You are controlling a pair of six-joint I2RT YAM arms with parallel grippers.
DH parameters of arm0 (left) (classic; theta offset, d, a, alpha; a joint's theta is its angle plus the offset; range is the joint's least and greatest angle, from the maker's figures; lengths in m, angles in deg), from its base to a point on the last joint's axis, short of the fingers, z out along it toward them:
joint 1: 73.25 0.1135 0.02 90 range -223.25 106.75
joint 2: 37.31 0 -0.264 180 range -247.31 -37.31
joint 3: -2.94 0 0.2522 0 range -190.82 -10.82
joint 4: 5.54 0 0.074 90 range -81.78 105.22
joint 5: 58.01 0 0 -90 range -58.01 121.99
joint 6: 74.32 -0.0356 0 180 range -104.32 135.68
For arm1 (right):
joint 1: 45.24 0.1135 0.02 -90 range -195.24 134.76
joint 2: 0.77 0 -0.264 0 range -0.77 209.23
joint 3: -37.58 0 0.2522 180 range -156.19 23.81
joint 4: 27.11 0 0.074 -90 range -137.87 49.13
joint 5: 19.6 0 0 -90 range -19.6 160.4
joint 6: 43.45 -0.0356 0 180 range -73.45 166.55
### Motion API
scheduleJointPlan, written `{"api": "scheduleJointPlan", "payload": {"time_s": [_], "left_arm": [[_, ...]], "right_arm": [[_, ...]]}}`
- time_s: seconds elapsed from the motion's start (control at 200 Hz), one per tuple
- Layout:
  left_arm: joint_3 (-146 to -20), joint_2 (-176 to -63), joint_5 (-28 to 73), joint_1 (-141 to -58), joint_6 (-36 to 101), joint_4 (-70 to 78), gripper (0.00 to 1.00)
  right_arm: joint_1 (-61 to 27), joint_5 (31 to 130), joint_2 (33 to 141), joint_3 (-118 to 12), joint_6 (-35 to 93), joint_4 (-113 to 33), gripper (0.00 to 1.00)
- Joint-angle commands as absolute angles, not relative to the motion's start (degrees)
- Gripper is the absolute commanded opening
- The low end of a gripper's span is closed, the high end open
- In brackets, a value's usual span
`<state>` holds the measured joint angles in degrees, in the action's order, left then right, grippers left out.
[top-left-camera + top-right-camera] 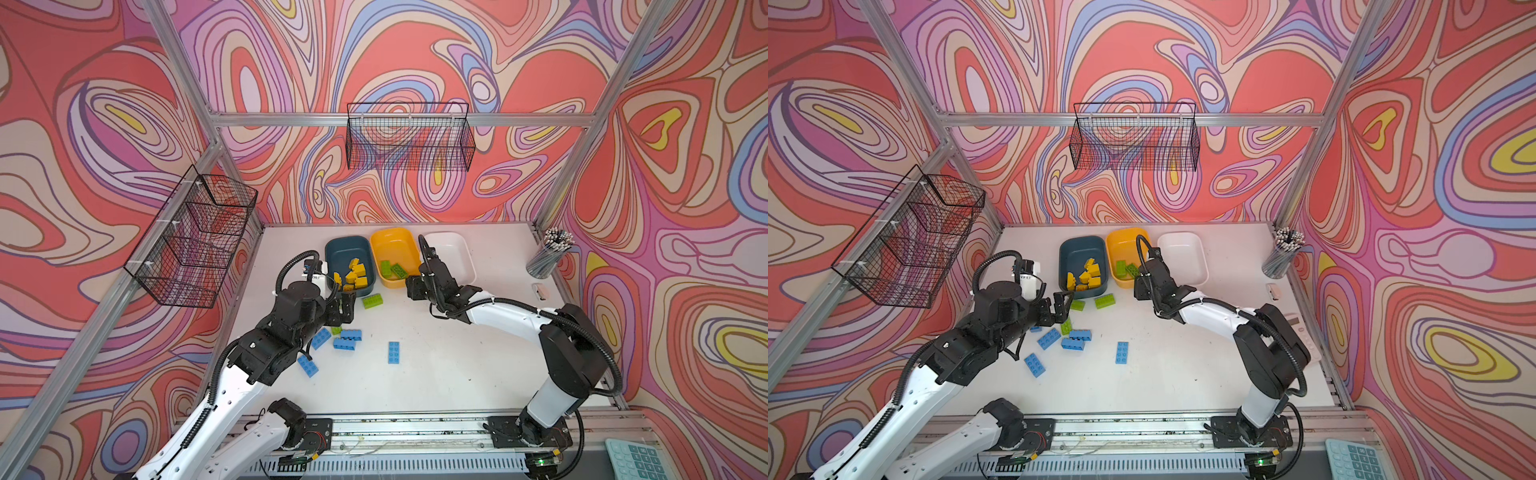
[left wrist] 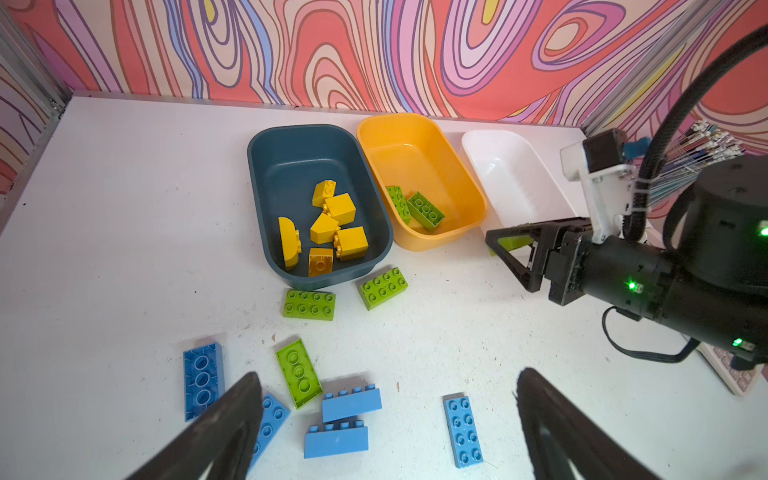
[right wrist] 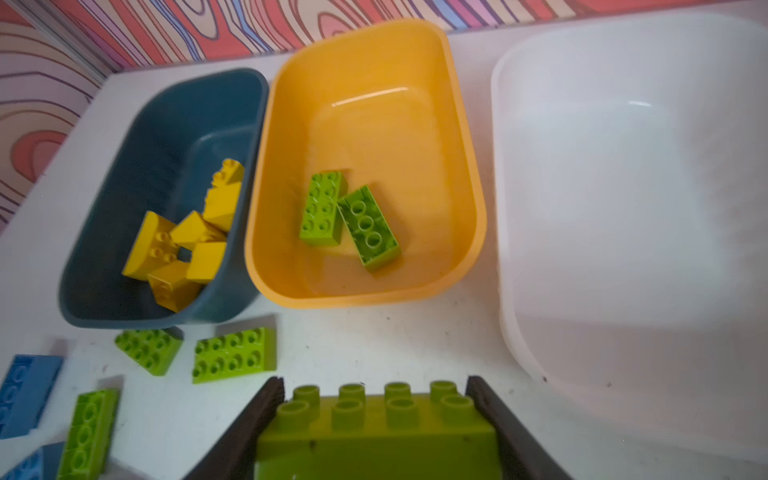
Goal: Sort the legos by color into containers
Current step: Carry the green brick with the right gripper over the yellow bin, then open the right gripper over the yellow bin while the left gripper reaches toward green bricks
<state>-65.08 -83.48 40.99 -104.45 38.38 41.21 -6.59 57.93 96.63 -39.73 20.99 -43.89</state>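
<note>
My right gripper is shut on a lime green lego, low over the table just in front of the yellow-orange container. That container holds two green legos. Several yellow legos lie in the teal container. The white container holds nothing. My left gripper stands open above several blue legos on the table. Three more green legos lie loose in front of the teal container. In the left wrist view the right gripper shows with the green lego between its fingers.
A grey mesh pen cup stands at the back right, with a small white object in front of it. Black wire baskets hang on the back wall and the left wall. A teal calculator lies beyond the front right corner.
</note>
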Motion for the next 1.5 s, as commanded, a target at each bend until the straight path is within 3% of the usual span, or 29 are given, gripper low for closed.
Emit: {"api": "scheduleJointPlan", "payload": {"time_s": [0.0,0.821,1.162,1.497], "left_arm": [[-65.7,-82.8,40.6,-104.6,38.8,42.1,0.95],[-65.7,-82.9,41.8,-104.6,38.4,42.6,0.95],[-65.8,-84.4,42.5,-104.7,38.3,42.8,0.95],[-65.8,-86.8,42.2,-103.9,38.9,42.7,0.95]], "right_arm": [[-6.3,60.1,96.7,-43.0,22.8,-44.5,0.53],[-8.9,62.1,119.5,-69.8,27.2,-49.7,0.57],[-11.7,64.5,123.2,-74.7,27.4,-50.2,0.67],[-12.0,64.2,119.2,-71.7,29.8,-49.2,0.89]]}}
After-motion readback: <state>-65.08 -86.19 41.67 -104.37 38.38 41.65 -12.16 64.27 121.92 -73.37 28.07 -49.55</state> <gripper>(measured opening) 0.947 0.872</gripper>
